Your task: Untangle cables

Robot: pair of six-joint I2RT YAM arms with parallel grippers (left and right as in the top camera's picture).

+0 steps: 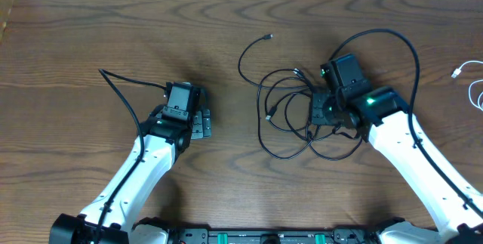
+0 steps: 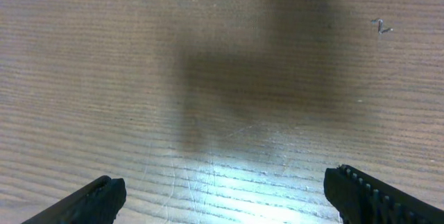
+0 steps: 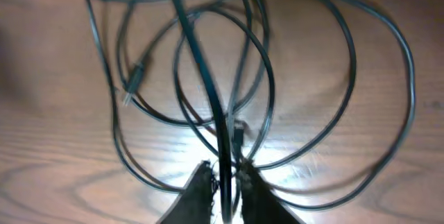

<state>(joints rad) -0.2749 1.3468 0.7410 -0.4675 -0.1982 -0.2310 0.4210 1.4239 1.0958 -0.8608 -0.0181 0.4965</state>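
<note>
Black cables [image 1: 290, 115] lie in a loose knot of overlapping loops on the right half of the wooden surface [image 1: 90, 32], one plug end [image 1: 269, 38] straying toward the far side; a white cable [image 1: 473, 85] sits well apart at the right edge. At the tangle's right side the right tool [image 3: 225, 182] is pressed together on a single black strand; the left tool [image 2: 223, 181] hangs spread over bare wood, well apart from every cord

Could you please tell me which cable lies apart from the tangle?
The white cable, alone at the far right; the black cables are looped together at the right gripper.
</note>
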